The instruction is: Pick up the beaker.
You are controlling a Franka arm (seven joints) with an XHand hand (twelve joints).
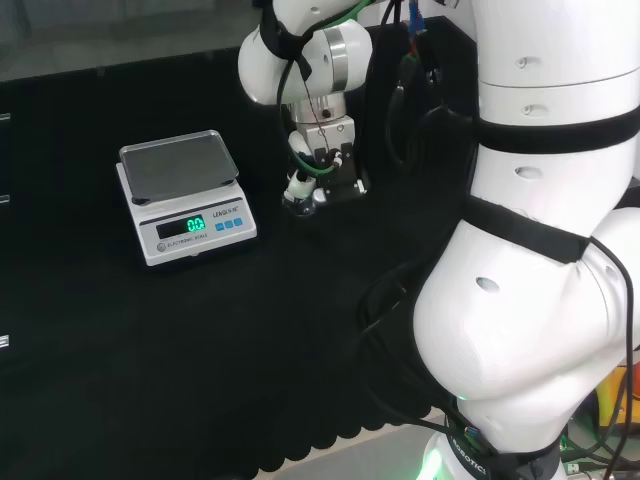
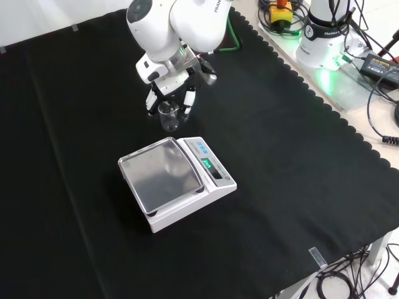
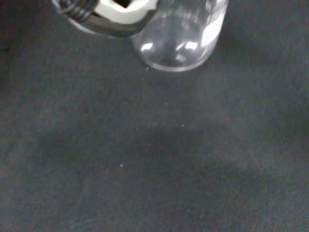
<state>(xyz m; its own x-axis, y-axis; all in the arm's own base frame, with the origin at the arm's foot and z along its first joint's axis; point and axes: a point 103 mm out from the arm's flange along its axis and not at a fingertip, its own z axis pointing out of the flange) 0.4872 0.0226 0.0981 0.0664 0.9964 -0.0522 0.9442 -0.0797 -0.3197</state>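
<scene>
The black and white robot hand (image 2: 169, 93) hangs low over the black cloth surface (image 2: 293, 156), fingers pointing down on either side of a small clear glass beaker (image 2: 168, 116). In the front view one finger stands to the left of the beaker and another to its right, both close to its wall, but whether they press the glass cannot be told. The wrist view shows a finger (image 3: 116, 17) just beside the beaker's round base (image 3: 176, 46), but whether the base touches the cloth or is just clear of it cannot be told. So I cannot judge whether the robot hand is closed on the beaker, or whether the beaker has been lifted.

The beaker is upright, just beyond the far corner of a white digital scale with a steel pan (image 2: 174, 180) in the front view, near it but apart. In the head view the robot hand (image 1: 318, 170) sits to the right of the scale (image 1: 185, 200).

The beaker looks empty, so it should be light. It is stiff, smooth and slippery, and fragile if squeezed unevenly or knocked over. The best hold is likely across the middle of its cylindrical wall, with the two fingers opposite each other and below the rim, so that it cannot tilt or slip out as it rises.
</scene>
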